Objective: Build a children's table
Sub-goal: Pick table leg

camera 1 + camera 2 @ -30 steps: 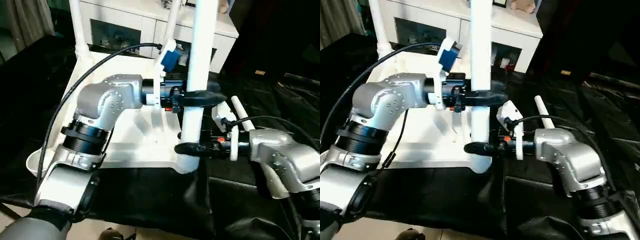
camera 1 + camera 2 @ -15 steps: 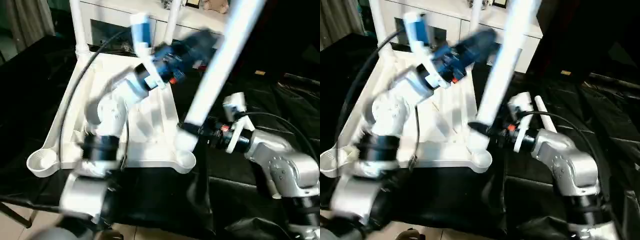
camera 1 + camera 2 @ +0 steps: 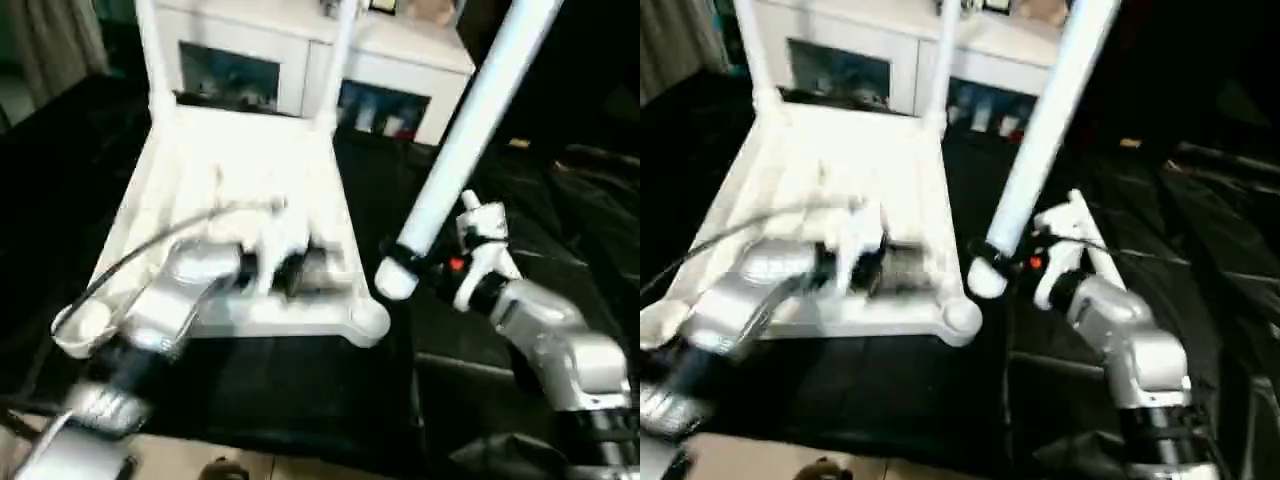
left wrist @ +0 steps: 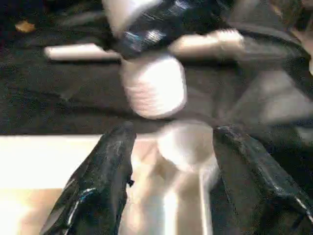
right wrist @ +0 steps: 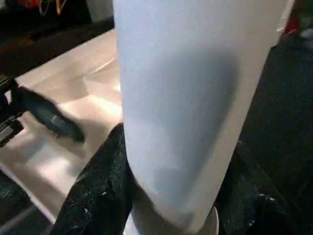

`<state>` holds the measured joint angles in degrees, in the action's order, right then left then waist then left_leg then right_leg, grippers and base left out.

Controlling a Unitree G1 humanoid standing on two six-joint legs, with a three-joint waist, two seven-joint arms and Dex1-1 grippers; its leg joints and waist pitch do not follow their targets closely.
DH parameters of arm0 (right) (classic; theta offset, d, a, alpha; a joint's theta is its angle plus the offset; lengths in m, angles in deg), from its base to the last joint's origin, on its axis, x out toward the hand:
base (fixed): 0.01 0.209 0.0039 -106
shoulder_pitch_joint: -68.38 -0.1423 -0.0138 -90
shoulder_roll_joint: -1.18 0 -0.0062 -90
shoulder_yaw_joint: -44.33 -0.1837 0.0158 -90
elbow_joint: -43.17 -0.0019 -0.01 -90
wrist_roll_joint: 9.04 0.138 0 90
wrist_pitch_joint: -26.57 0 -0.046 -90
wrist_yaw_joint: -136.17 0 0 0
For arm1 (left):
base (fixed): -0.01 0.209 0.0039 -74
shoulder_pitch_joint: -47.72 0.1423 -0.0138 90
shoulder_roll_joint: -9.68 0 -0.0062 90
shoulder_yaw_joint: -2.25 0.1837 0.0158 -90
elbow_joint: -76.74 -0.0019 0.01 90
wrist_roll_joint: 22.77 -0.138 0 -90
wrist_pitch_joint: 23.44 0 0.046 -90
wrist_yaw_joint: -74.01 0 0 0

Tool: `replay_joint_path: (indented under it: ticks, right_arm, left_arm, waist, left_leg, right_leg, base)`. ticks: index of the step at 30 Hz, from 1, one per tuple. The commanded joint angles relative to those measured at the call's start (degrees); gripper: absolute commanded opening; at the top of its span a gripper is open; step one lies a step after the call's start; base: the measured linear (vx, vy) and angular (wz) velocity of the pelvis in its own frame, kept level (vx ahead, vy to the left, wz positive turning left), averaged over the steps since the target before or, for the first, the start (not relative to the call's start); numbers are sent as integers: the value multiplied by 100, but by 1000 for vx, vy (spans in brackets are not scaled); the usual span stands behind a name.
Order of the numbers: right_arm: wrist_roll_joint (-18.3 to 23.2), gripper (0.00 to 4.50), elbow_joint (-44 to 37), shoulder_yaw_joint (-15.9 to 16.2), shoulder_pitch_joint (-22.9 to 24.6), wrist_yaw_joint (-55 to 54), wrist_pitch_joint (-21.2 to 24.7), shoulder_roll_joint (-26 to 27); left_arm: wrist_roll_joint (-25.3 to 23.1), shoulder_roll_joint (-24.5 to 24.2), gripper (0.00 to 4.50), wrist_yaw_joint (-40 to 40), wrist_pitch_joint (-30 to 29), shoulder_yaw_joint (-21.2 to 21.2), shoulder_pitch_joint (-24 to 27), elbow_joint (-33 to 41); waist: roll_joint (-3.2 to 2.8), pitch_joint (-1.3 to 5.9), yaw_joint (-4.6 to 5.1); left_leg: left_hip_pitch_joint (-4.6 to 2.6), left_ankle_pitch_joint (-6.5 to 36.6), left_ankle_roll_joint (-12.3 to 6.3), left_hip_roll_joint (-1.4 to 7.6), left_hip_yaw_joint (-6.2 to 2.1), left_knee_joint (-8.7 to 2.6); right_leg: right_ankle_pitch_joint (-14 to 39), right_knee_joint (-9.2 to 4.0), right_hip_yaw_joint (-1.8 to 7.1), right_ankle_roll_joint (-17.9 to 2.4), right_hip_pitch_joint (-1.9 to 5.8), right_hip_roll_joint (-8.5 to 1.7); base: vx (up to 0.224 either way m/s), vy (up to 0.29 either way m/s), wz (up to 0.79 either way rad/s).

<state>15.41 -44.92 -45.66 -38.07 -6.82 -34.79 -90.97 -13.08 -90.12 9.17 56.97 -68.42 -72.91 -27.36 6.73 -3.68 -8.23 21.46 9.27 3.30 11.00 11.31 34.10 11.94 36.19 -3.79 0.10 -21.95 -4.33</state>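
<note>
Gripping the tilted white leg (image 3: 470,130) near its lower end, the right gripper (image 3: 405,262) holds it just right of the near-right corner socket (image 3: 368,318); the left gripper (image 4: 168,161), fingers apparently released and empty, hovers over the upturned tabletop (image 3: 240,170).

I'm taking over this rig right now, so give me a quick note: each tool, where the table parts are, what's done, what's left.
Right tool: shut on a leg, tilted, its end beside the near right socket, not in.
Left tool: open, empty, over the tabletop.
Tabletop lies underside up; two legs stand in the far sockets; another leg lies on the black cloth.
Left: seat the held leg, then the last in the near left socket.
</note>
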Motion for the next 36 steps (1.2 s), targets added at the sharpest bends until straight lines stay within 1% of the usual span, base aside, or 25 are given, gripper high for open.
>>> replay_joint_path:
  ticks: [1, 3, 4, 7, 9, 10, 11, 12, 13, 14, 16, 17, 18, 19, 20, 22, 23, 24, 25, 26, 28, 29, 33, 34, 36]
  right_arm:
    - [-160, 188, 24, 77, 9, 61, -164, -41]
    - [-192, 188, 32, 99, 2, 68, -200, -36]
    - [-208, 188, 19, 104, -4, 74, -201, -39]
    - [-213, 188, 6, 110, -3, 83, -196, -49]
    - [-216, 188, -25, 133, 13, 96, -193, -72]
    - [-219, 188, -56, 158, 42, 104, -195, -83]
    - [-226, 188, -67, 169, 57, 106, -203, -84]
    - [-250, 188, -83, 199, 91, 107, -227, -78]
    - [-260, 188, -88, 209, 100, 101, -237, -68]
    - [-265, 188, -91, 214, 103, 97, -242, -61]
    - [-287, 188, -106, 224, 113, 93, -249, -35]
    - [-293, 188, -115, 229, 121, 89, -257, -22]
    - [-294, 188, -139, 239, 137, 83, -262, -7]
    - [-294, 188, -144, 241, 140, 81, -263, -5]
    - [-299, 188, -162, 252, 155, 75, -269, 1]
    - [-303, 188, -180, 264, 175, 67, -278, 10]
    - [-304, 188, -185, 267, 180, 65, -282, 11]
    - [-303, 188, -192, 272, 190, 60, -290, 14]
    - [-302, 188, -199, 277, 196, 52, -297, 17]
    - [-304, 188, -198, 278, 195, 51, -299, 17]
    - [-310, 188, -190, 276, 191, 54, -307, 20]
    - [-315, 188, -189, 276, 190, 55, -310, 20]
    - [-331, 188, -194, 272, 193, 61, -314, 25]
    - [-334, 188, -194, 271, 191, 62, -312, 27]
    - [-333, 188, -195, 270, 189, 61, -312, 28]
  left_arm:
    - [-192, -53, 297, -234, 204, 278, 11, 129]
    - [-241, -93, 297, -311, 242, 336, 9, 104]
    - [-324, -150, 267, -452, 263, 399, -9, 60]
    - [-357, -193, 254, -563, 301, 435, -15, 42]
    - [-403, -251, 224, -609, 276, 476, -26, 48]
    - [-431, -300, 224, -624, 216, 504, -33, 55]
    - [-464, -323, 216, -622, 198, 526, -40, 53]
    - [-588, -363, 209, -583, 180, 589, -70, -7]
    - [-683, -358, 192, -516, 205, 609, -102, -91]
    - [-741, -350, 192, -470, 222, 618, -123, -148]
    - [-829, -335, 168, -434, 217, 619, -162, -247]
    - [-852, -331, 160, -451, 205, 621, -177, -277]
    - [-879, -335, 146, -453, 145, 628, -192, -297]
    - [-882, -337, 132, -451, 135, 629, -194, -299]
    - [-902, -347, 132, -446, 123, 641, -200, -306]
    - [-928, -352, 115, -436, 105, 652, -212, -328]
    - [-936, -350, 107, -432, 100, 653, -215, -337]
    - [-951, -343, 97, -423, 85, 652, -223, -363]
    - [-987, -331, 87, -419, 67, 663, -244, -423]
    - [-1002, -331, 87, -426, 76, 673, -249, -437]
    - [-1056, -339, 53, -474, 55, 719, -259, -477]
    - [-1079, -349, 53, -489, 60, 739, -254, -477]
    - [-1172, -413, 16, -587, 16, 824, -210, -443]
    - [-1201, -430, 16, -596, 20, 849, -195, -438]
    - [-1219, -429, 7, -592, 20, 855, -191, -444]
  waist:
    - [-151, 386, 34]
    - [-160, 383, 36]
    - [-178, 379, 36]
    - [-167, 372, 45]
    - [-192, 376, 50]
    - [-182, 376, 51]
    - [-190, 380, 51]
    - [-201, 386, 47]
    - [-225, 383, 48]
    - [-216, 385, 51]
    - [-222, 389, 51]
    - [-257, 393, 40]
    - [-238, 389, 46]
    - [-263, 387, 50]
    - [-268, 389, 49]
    - [-257, 391, 46]
    - [-281, 390, 41]
    - [-272, 390, 45]
    - [-288, 389, 43]
    - [-282, 388, 43]
    - [-295, 386, 44]
    - [-302, 386, 42]
    - [-301, 387, 48]
    - [-311, 390, 46]
    - [-311, 388, 41]
  left_leg:
    - [-188, 1550, 508, 285, -150, -471]
    - [-193, 1636, 533, 291, -154, -478]
    - [-203, 1721, 571, 294, -157, -480]
    - [-198, 1844, 586, 293, -169, -490]
    - [-204, 1847, 594, 295, -171, -488]
    - [-202, 1835, 578, 290, -168, -484]
    - [-204, 1805, 562, 290, -164, -484]
    - [-201, 1748, 549, 291, -165, -480]
    - [-201, 1734, 544, 289, -165, -480]
    - [-197, 1733, 545, 287, -163, -481]
    - [-198, 1736, 550, 286, -163, -481]
    - [-203, 1738, 560, 286, -169, -479]
    - [-198, 1741, 559, 286, -166, -480]
    - [-202, 1787, 567, 288, -169, -487]
    - [-205, 1805, 568, 286, -169, -484]
    - [-199, 1791, 550, 285, -169, -480]
    - [-201, 1783, 546, 286, -170, -481]
    - [-200, 1764, 524, 286, -165, -480]
    - [-199, 1757, 519, 284, -165, -478]
    - [-200, 1766, 508, 283, -163, -478]
    - [-199, 1794, 501, 287, -169, -484]
    - [-203, 1811, 502, 288, -168, -484]
    - [-191, 1760, 477, 290, -170, -486]
    - [-194, 1757, 479, 290, -170, -485]
    - [-207, 1765, 469, 291, -161, -481]
  right_leg:
    - [869, -416, 286, -925, 154, -455]
    - [1020, -429, 291, -910, 148, -468]
    - [1117, -436, 296, -907, 136, -474]
    - [1306, -450, 297, -871, 138, -479]
    - [1256, -446, 298, -893, 129, -476]
    - [1210, -443, 299, -912, 134, -472]
    - [1146, -436, 301, -925, 130, -462]
    - [1063, -422, 300, -951, 139, -466]
    - [1008, -421, 300, -959, 134, -459]
    - [995, -422, 300, -958, 137, -454]
    - [960, -419, 299, -971, 144, -456]
    - [936, -412, 300, -993, 146, -465]
    - [909, -416, 300, -1010, 147, -461]
    - [912, -415, 297, -1027, 144, -459]
    - [910, -413, 297, -1035, 144, -458]
    - [908, -411, 299, -1053, 152, -464]
    - [894, -410, 300, -1060, 149, -466]
    - [862, -409, 301, -1071, 149, -458]
    - [862, -410, 303, -1072, 150, -460]
    - [914, -416, 303, -1057, 150, -460]
    - [1019, -429, 306, -1042, 149, -470]
    - [1041, -433, 306, -1044, 144, -471]
    - [1019, -429, 307, -1046, 150, -472]
    - [1007, -424, 305, -1053, 147, -472]
    - [998, -429, 306, -1071, 136, -470]
  base:
    - [0, 0, 0]
    - [0, 0, 0]
    - [0, 0, 0]
    - [0, 0, 0]
    - [0, 0, 0]
    - [0, 0, 0]
    - [0, 0, 0]
    - [0, 0, 0]
    - [0, 0, 0]
    - [0, 0, 0]
    - [0, 0, 0]
    - [0, 0, 0]
    - [0, 0, 0]
    - [0, 0, 0]
    - [0, 0, 0]
    - [0, 0, 0]
    - [0, 0, 0]
    - [0, 0, 0]
    - [0, 0, 0]
    - [0, 0, 0]
    - [0, 0, 0]
    - [0, 0, 0]
    - [0, 0, 0]
    - [0, 0, 0]
    - [0, 0, 0]
